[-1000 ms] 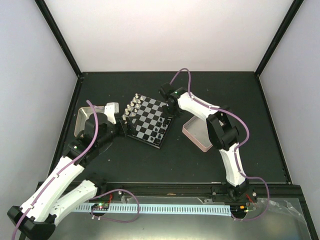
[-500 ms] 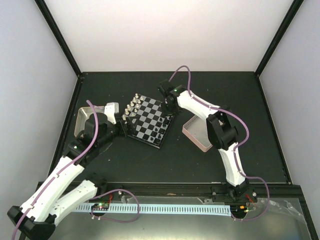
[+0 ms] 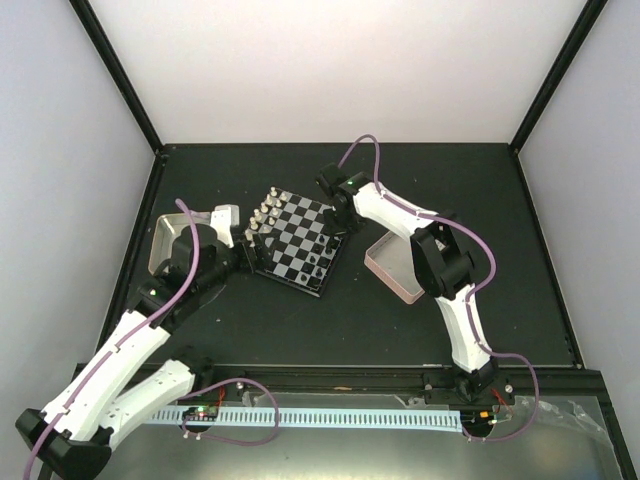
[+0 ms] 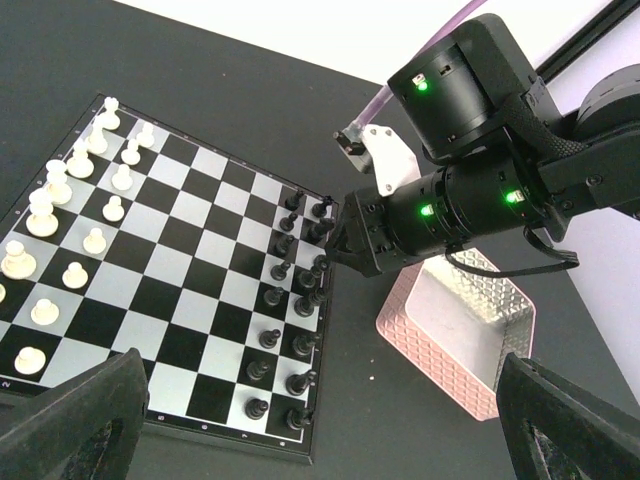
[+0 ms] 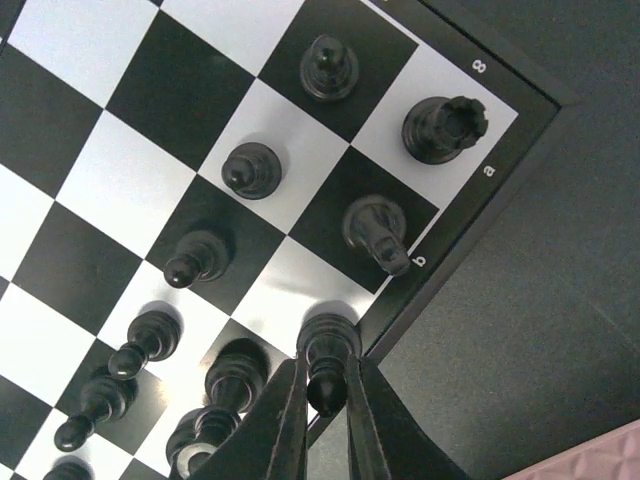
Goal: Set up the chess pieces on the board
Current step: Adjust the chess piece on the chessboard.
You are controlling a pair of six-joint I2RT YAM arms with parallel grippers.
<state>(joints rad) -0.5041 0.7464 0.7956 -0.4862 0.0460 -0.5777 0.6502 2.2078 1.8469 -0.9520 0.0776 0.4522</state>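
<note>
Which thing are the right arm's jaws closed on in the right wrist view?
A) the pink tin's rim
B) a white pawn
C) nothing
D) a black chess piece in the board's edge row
D: the right jaws pinch the black chess piece, which stands in the outermost row of the board, next to the knight.

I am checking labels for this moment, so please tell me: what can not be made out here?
Top view: the chess pieces on the board are too small to tell their kinds.
Right wrist view: the jaws of the right gripper cover the sides of the black piece; whether it touches the board is unclear.
Left wrist view: the board's left corner runs off the frame edge.
</note>
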